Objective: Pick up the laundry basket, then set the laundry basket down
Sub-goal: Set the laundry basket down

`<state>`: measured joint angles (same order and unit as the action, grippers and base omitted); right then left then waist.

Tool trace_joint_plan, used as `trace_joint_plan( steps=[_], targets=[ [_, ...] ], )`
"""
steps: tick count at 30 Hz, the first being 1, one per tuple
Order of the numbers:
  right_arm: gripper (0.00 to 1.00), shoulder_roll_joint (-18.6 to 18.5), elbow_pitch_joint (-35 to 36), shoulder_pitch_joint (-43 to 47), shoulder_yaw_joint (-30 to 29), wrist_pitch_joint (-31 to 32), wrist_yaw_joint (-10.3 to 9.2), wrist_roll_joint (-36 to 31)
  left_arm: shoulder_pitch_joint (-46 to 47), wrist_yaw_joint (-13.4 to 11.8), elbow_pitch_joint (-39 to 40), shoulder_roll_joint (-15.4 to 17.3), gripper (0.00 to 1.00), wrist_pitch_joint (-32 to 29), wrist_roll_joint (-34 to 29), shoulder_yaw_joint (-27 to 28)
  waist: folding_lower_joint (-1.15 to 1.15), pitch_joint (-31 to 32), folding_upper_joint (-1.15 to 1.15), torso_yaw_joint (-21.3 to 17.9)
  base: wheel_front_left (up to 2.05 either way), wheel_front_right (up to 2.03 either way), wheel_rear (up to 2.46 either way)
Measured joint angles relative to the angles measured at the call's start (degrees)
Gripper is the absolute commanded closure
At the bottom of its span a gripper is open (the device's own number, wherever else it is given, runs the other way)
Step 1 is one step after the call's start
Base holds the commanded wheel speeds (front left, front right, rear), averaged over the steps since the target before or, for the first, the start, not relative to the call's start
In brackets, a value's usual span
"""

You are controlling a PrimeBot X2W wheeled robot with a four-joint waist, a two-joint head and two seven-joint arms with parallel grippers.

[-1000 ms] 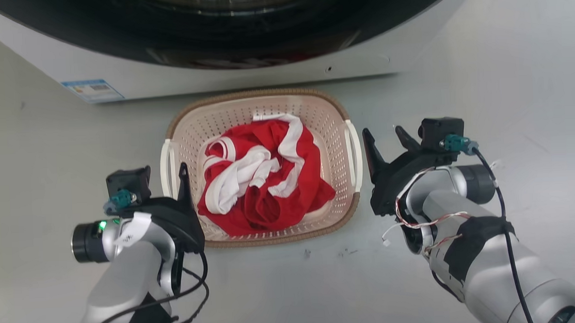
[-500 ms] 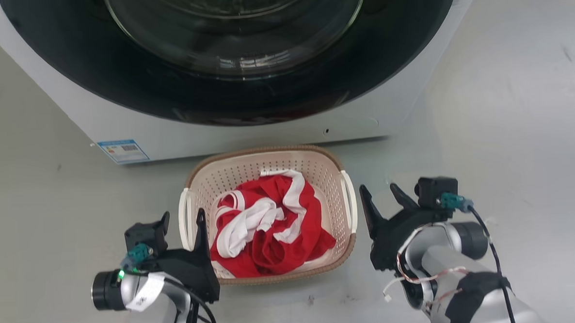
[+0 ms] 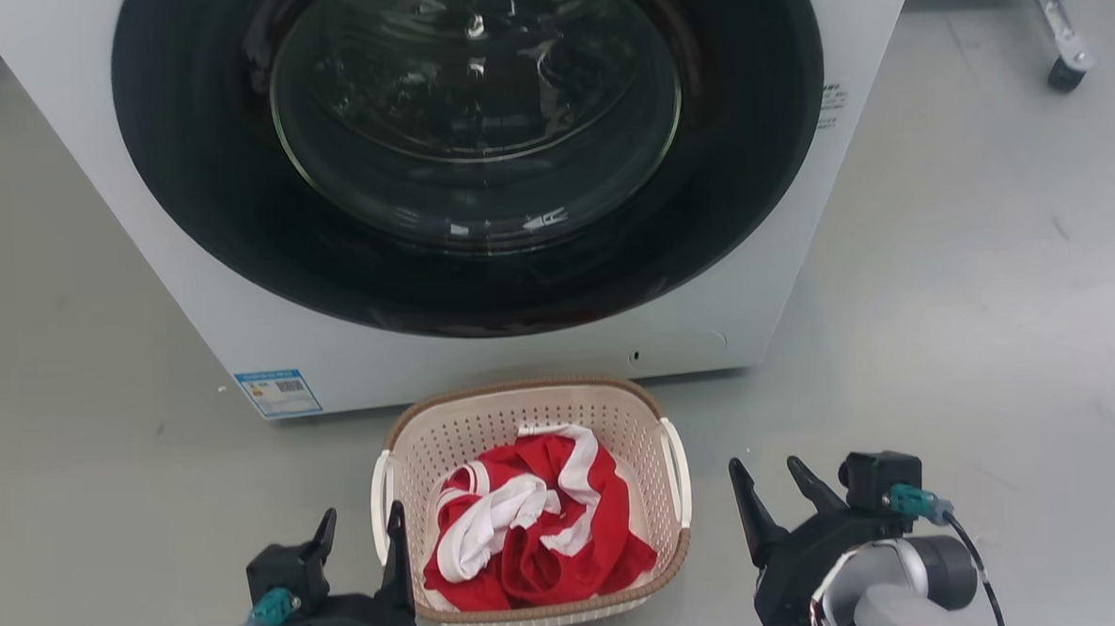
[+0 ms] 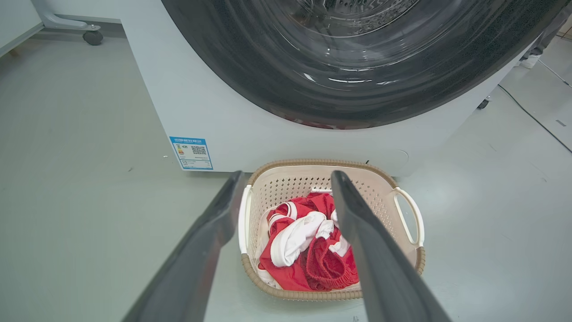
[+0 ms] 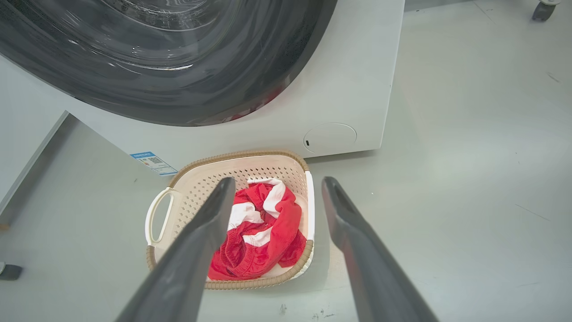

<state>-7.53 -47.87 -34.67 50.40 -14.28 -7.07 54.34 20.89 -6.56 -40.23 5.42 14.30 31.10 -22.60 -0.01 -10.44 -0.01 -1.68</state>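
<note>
The laundry basket (image 3: 515, 426) is sitting flat on the floor (image 3: 943, 315) right in front of the washer (image 3: 179, 273). Its far rim is pretty much at the base of the machine, under the big dark round door (image 3: 474, 119). There's a crumpled red and white garment (image 3: 539, 540) piled inside, covering most of the bottom.

The left tool (image 3: 362, 533) is raised well above the basket's left side, fingers spread wide and gripping nothing. In the head view its inner finger sits right next to the white left handle (image 3: 379, 509), but it's not actually touching. In the left wrist view, one finger lines up over bare floor and the other over the clothes, with that handle between them.

The right tool (image 3: 769, 487) is spread open too and empty. It's off to the side of the right handle (image 3: 681, 468), with a strip of bare floor in between, so it's clearly not in contact.

Also there: a small blue-edged sticker (image 3: 279, 393) on the washer's lower front corner, and a caster wheel (image 3: 1065, 74) way off at the far right.
</note>
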Motion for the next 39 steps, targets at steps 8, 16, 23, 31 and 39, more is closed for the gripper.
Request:
trace_joint_plan(
  steps=[8,16,23,31,39],
  targets=[
    [0.0,-1.3,6.7,8.2,-3.8,0.0,-0.07,-4.8,-7.3,-0.3,6.3,0.0,0.0,0.0,-3.0,1.3,0.0,5.0,0.0,0.0,0.0,0.0,0.0],
    [0.0,-1.9,13.3,16.6,-8.9,0.0,-0.08,-10.0,-15.4,-0.5,12.5,0.0,0.0,0.0,-5.2,2.3,0.0,9.2,0.01,0.2,0.0,0.0,0.0],
    [0.0,-1.9,18.6,23.2,-14.4,0.0,-0.08,-15.5,-21.6,-0.5,17.7,0.1,0.0,0.0,-7.2,3.9,0.01,11.3,0.0,-0.2,0.0,0.0,0.0],
    [0.0,-1.5,25.0,27.8,-19.7,0.0,-0.09,-21.9,-24.6,-0.6,22.9,0.0,0.0,0.0,-10.0,5.3,0.01,11.8,0.01,-0.6,0.0,0.0,0.0],
    [0.0,0.1,30.3,31.7,-23.9,0.0,-0.23,-26.8,-26.1,-0.6,26.2,-0.3,0.0,0.0,-11.6,7.1,0.01,11.8,0.01,-0.8,0.0,0.0,0.0]
  ],
)
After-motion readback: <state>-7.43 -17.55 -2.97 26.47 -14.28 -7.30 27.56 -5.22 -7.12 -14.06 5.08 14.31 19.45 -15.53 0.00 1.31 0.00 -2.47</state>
